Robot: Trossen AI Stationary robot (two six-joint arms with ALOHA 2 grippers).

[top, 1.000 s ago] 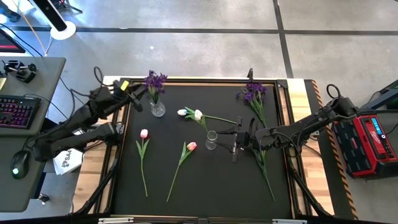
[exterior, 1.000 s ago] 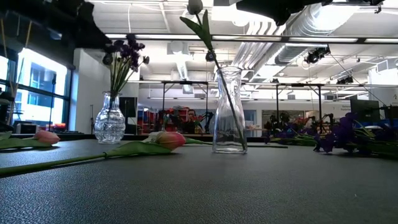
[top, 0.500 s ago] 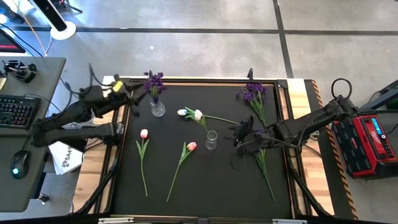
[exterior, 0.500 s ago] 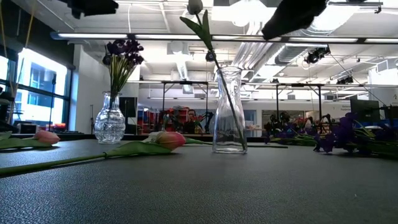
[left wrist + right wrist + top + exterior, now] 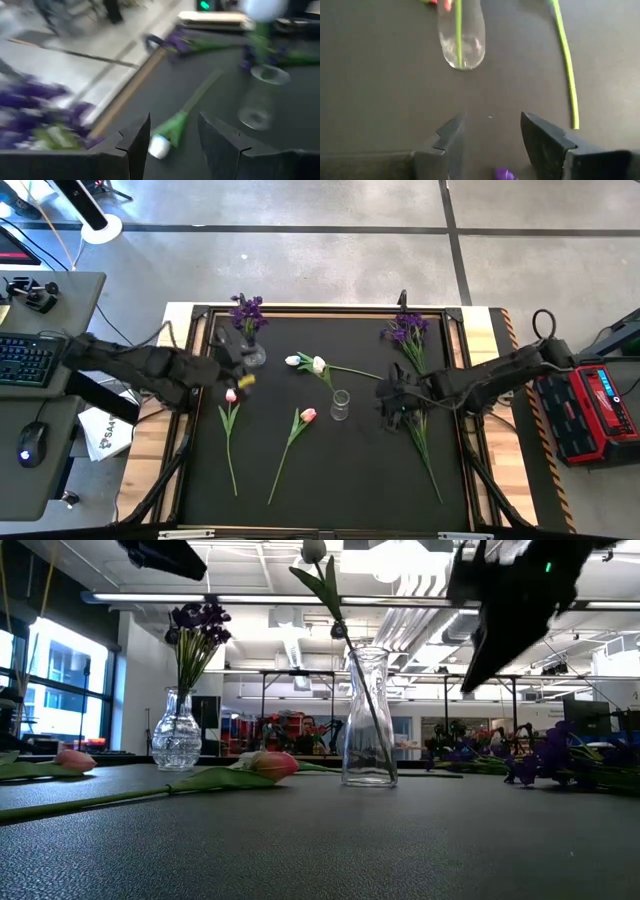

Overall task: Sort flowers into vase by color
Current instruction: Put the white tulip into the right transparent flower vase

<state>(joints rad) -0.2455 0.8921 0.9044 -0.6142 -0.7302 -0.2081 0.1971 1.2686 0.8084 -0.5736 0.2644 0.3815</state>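
Observation:
A slim glass vase [image 5: 341, 405] stands mid-table with one white tulip [image 5: 318, 365] in it, its stem leaning on the rim. A second white tulip [image 5: 160, 147] lies flat beside it. A round vase [image 5: 253, 355] holds purple flowers [image 5: 248, 310]. Two pink tulips [image 5: 231, 394] [image 5: 308, 415] lie on the mat, and loose purple flowers [image 5: 405, 332] lie to the right. My left gripper [image 5: 240, 375] hovers open between the round vase and the left pink tulip. My right gripper [image 5: 392, 402] hangs open right of the slim vase, beside the purple stems.
The black mat has a raised wooden frame [image 5: 205, 430] around it. Bare mat [image 5: 340, 470] lies toward the near edge. A desk with a keyboard [image 5: 25, 355] stands left of the table and a red case [image 5: 600, 405] right of it.
My left arm has swung from the far-left corner beyond the round vase toward the near edge and the table's middle, stopping above the left pink tulip. My right gripper has drawn back from the slim vase toward the right and come lower. The flowers and vases have stayed put.

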